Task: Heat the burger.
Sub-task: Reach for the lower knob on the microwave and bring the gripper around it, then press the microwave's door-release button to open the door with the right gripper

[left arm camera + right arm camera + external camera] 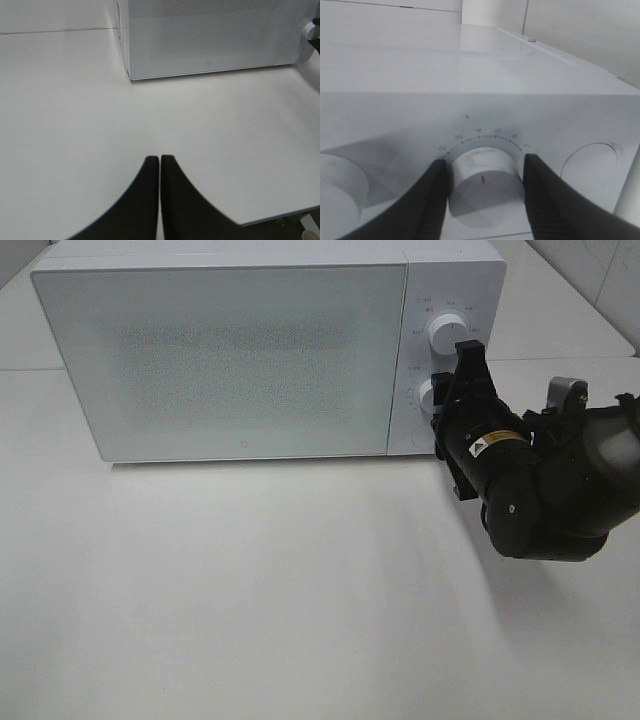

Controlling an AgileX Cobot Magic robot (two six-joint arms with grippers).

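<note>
One microwave knob (pixel 481 192) sits pinched in the right end effector (pixel 485 161).

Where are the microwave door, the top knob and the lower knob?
microwave door (pixel 215 360): high view, middle of the panel.
top knob (pixel 443 332): high view, front face.
lower knob (pixel 482 182): right wrist view, front face.

My right arm (pixel 540 485) is bulky, rounded black, with a yellow-and-white label (pixel 497 440) and, at two o'clock from it, a silver bracket (pixel 563 392); my left fingers (pixel 142 202) are smooth matte-black tapers, my right fingers (pixel 545 200) black and finely ribbed.
</note>
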